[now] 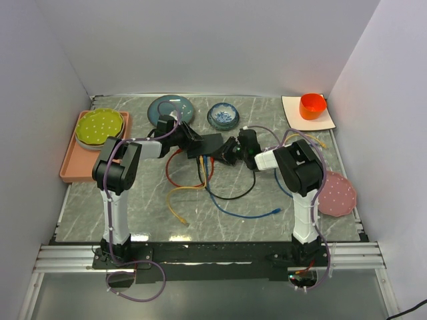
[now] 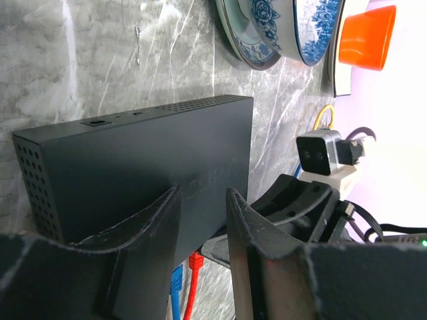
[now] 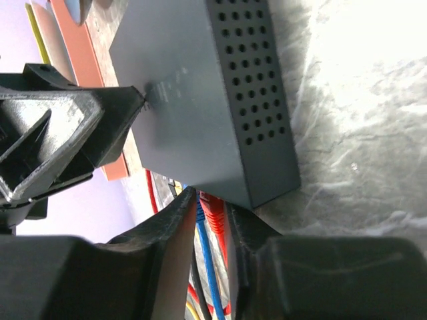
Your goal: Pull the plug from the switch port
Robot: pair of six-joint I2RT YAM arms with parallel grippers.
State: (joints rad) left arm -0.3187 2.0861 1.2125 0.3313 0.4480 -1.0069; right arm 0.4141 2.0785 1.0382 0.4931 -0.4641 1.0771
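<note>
**Currently: switch braced, plug grasp unconfirmed**

Position. The flat matte-black rectangular switch [image 2: 147, 153] sits at the middle of the grey marbled table [image 1: 133, 200], lying flat between the two arms, with its socket edge facing the near side and the cables trailing from it.

Left gripper [image 2: 203, 200]: its two black fingers are part open and press on the switch's broad top face. In my judgement this pressure steadies the box so that a pull draws out the plug alone and does not drag the switch.

Right gripper [image 3: 210, 200]: the jaws stand narrow at the socket edge, with the red plug [image 3: 213, 215] and the blue cable [image 3: 200, 230] between them. Whether they have bitten on either one cannot be told, nor which of the two is the target.

Containers:
- The salmon rectangular tray [image 1: 67, 167] at far left carries a green white-dotted dish [image 1: 99, 127].
- The cream square plate [image 1: 293, 113] at far right carries an orange plastic cup [image 1: 312, 105].
- The teal round plate [image 1: 170, 107], the blue-patterned ceramic bowl [image 1: 222, 115] and the pink dotted plate [image 1: 337, 193] show no contents from above.
- All but the teal plate and the blue-patterned bowl stand well apart from the work.
</note>
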